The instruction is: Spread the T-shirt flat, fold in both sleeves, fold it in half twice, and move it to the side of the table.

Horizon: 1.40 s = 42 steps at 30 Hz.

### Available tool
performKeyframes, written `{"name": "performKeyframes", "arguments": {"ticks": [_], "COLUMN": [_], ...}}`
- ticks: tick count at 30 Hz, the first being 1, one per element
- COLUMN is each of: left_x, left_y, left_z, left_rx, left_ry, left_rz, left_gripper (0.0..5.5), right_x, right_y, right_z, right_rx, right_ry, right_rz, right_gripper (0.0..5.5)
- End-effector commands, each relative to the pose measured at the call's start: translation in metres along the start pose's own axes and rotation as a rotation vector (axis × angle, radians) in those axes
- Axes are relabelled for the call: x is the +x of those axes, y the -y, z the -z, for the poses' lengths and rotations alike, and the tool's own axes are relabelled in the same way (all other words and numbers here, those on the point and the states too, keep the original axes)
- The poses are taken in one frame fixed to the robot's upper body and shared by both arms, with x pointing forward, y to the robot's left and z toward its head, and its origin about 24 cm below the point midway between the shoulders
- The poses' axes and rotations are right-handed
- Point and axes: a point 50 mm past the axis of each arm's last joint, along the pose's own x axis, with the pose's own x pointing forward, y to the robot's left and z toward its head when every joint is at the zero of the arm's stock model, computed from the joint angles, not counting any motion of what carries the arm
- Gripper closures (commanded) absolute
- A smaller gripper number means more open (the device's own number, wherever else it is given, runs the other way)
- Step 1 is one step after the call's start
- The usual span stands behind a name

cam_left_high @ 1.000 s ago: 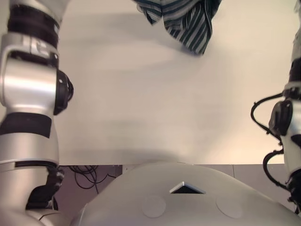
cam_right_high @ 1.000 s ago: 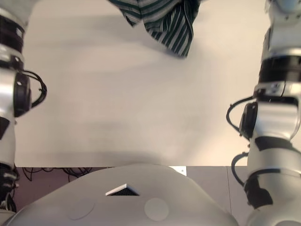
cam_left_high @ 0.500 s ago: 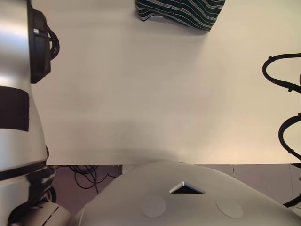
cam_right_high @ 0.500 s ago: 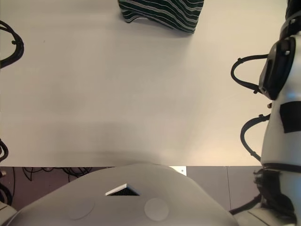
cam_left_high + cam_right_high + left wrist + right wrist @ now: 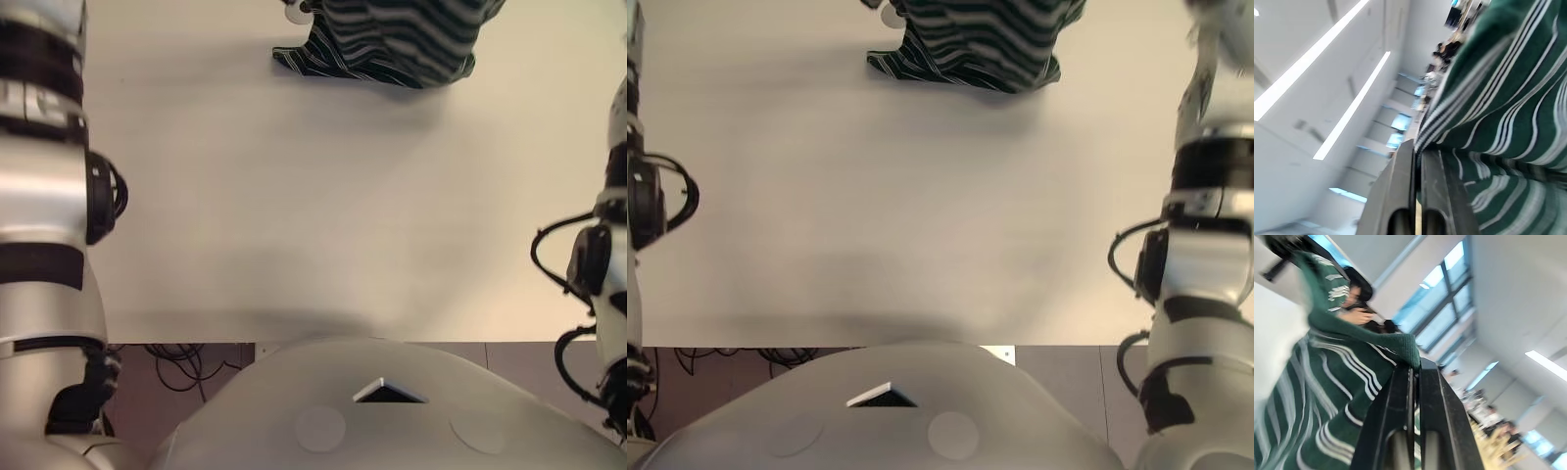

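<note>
**At the table's far edge, a striped T-shirt gripped by both tools**

Overhead, as the wrist views look up, the room is a large hall. It has a pale ceiling [image 5: 1298, 147] crossed by long bright light strips [image 5: 1317, 63]. Tall windows [image 5: 1442, 303] take up one wall, with daylight coming through.

Below that, the table [image 5: 294, 215] fills most of both eye views. Its top is broad, smooth and cream-white, with soft shadows across it. Its near edge runs straight across the lower part of the picture. Under that edge lies a dark floor [image 5: 549, 357], with a tangle of black cables [image 5: 181, 362] on the robot's left side.

The T-shirt [image 5: 392, 39] is at the far middle of the table. It is dark green with thin white stripes and is bunched rather than spread. Its lower folds touch the tabletop and cast a shadow just in front of them, and one corner trails out toward the robot's left. The upper part of the cloth rises out of the top of the eye views. Both arms stand at the outer edges of those views, well apart, with the cloth between them.

The left tool [image 5: 1418, 154] has its two dark fingers pressed almost together. A striped fold of the T-shirt is pinched between them at the tips.

The right tool [image 5: 1415, 374] is likewise closed to a narrow slit. It clamps a plain green hem of the shirt at its fingertips, and the striped body of the cloth hangs away from it.
</note>
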Motion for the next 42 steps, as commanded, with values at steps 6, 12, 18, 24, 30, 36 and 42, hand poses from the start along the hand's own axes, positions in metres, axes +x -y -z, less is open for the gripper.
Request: {"name": "performKeyframes", "arguments": {"ticks": [6,12,18,24,30,36,42], "left_x": [-0.162,-0.161,-0.165,-0.171,-0.174,-0.154,-0.098], "left_y": [0.166,0.197,0.208,0.210,0.185,0.155,0.145], "left_z": [-0.105,-0.088,-0.100,-0.107,-0.121,-0.107,-0.059], "left_rx": [-0.889,-0.660,-0.579,-0.623,-0.768,-0.804,-0.759], "left_ry": [0.107,-0.135,-0.163,-0.156,-0.072,-0.008,-0.084], "left_rz": [1.073,1.082,1.093,1.130,1.224,1.077,0.629], "left_gripper": [5.50,5.50,5.50,4.79,4.01,3.60,3.60], "right_x": [-0.155,-0.160,-0.167,-0.170,-0.165,-0.148,-0.133], "right_y": [-0.162,-0.190,-0.198,-0.199,-0.172,-0.134,-0.125], "right_z": [-0.039,-0.030,-0.047,-0.070,-0.088,-0.066,-0.019], "right_rx": [0.646,0.479,0.497,0.690,0.776,0.686,0.459], "right_ry": [-0.334,-0.456,-0.541,-0.572,-0.504,-0.391,-0.485], "right_rz": [-0.689,-0.738,-0.723,-0.748,-0.735,-0.547,-0.342], "right_gripper": [5.47,5.47,5.47,4.77,3.90,2.87,2.74]}}
